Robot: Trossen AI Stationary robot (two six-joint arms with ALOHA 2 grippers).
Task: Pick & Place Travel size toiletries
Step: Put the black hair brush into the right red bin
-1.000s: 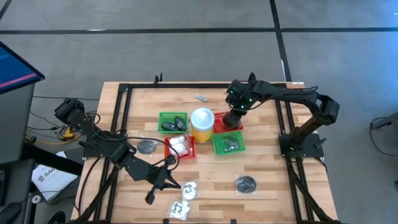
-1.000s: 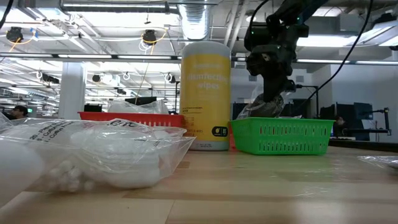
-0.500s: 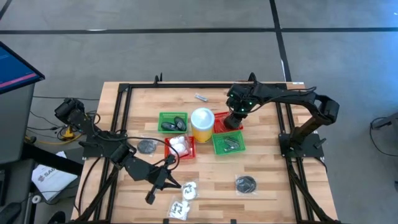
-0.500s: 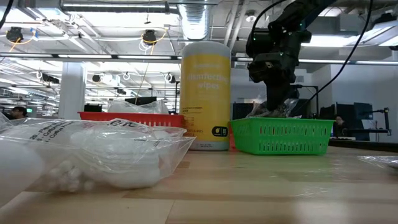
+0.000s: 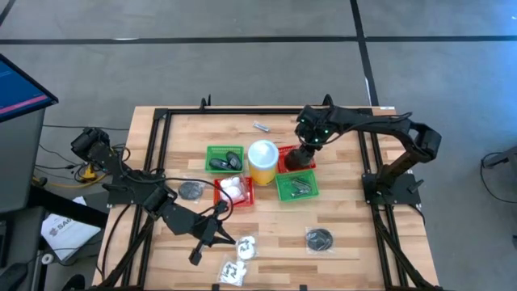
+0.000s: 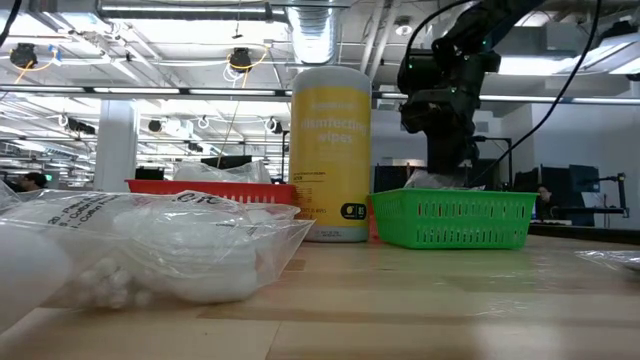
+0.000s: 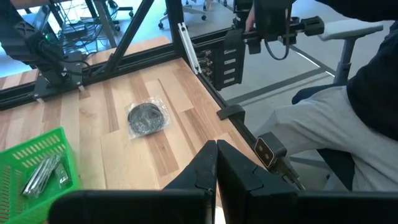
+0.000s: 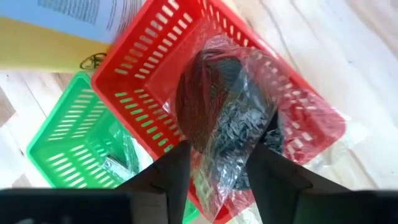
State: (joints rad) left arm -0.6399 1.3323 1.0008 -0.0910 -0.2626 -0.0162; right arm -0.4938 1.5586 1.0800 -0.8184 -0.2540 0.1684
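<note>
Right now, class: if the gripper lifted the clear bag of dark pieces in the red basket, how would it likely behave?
The clear bag is crinkled film, so it would probably flop and sag. Its dark pieces look loose, so they would likely shift. The glossy film may slip between the right gripper fingers.

Two dark, matte-black jointed arms, slim links between chunky round joints. Green indicator lights glowing on the right arm (image 5: pixel 323 125) near its wrist; thin black cable looping alongside. Left arm (image 5: pixel 153 200) equally black, with angular tapered fingers (image 7: pixel 202 171).

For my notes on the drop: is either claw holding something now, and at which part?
Nothing is held. The right claw stands open above the clear bag of dark pieces lying in the red basket. The left claw is shut, empty.
</note>
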